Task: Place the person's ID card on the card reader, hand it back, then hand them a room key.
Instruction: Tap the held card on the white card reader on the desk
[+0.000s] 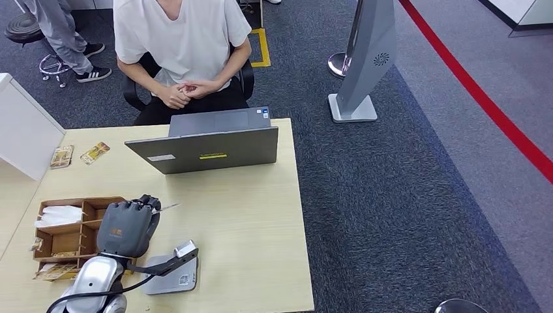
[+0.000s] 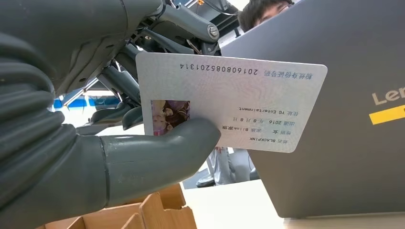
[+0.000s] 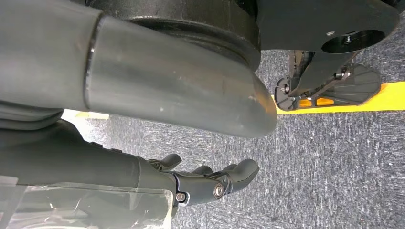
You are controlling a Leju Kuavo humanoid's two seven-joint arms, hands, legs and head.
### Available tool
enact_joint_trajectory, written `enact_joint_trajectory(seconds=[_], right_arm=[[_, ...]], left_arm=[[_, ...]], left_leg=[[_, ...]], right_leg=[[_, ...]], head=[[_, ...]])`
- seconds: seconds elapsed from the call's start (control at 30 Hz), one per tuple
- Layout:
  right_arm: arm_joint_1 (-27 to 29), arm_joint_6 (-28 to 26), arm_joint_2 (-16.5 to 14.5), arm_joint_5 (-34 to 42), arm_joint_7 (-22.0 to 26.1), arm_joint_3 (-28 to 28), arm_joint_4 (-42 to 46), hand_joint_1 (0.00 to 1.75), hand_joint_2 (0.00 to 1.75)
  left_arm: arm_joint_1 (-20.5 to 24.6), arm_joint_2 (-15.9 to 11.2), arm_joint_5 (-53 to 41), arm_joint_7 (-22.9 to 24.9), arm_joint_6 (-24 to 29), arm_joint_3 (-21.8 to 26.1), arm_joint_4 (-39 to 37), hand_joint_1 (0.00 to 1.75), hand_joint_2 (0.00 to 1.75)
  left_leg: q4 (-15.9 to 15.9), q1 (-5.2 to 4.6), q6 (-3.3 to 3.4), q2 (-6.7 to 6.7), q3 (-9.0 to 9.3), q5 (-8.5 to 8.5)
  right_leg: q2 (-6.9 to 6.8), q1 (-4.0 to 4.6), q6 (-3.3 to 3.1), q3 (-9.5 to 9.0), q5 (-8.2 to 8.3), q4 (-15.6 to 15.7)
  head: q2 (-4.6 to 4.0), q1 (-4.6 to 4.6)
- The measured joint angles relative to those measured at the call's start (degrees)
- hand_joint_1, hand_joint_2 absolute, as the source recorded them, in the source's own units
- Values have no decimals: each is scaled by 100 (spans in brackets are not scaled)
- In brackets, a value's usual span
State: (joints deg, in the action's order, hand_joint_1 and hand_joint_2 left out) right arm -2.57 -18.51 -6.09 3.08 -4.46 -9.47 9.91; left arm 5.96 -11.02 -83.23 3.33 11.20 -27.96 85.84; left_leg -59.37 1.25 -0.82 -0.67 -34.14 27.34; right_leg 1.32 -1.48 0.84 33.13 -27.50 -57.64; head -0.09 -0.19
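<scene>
The left hand [image 2: 110, 143] pinched the ID card [image 2: 229, 102] at one short end between thumb and fingers, above the table [image 1: 248, 215] near the wooden organiser [image 1: 68, 228], while the right hand [image 3: 210, 183] hung loosely curled and empty; the card looked thin, light, stiff and slick, best gripped by its edge.
</scene>
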Motion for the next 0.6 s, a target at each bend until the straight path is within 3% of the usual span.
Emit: enact_joint_trajectory(seconds=[0.6], right_arm=[[-1, 0, -14, 0, 0, 51, -1, 0, 0]], left_arm=[[-80, -157, 0, 15, -11, -105, 204, 175, 175]], left_leg=[[-1, 0, 0, 0, 1, 0]], right_leg=[[0, 0, 1, -1, 1, 0]], head=[[0, 0]])
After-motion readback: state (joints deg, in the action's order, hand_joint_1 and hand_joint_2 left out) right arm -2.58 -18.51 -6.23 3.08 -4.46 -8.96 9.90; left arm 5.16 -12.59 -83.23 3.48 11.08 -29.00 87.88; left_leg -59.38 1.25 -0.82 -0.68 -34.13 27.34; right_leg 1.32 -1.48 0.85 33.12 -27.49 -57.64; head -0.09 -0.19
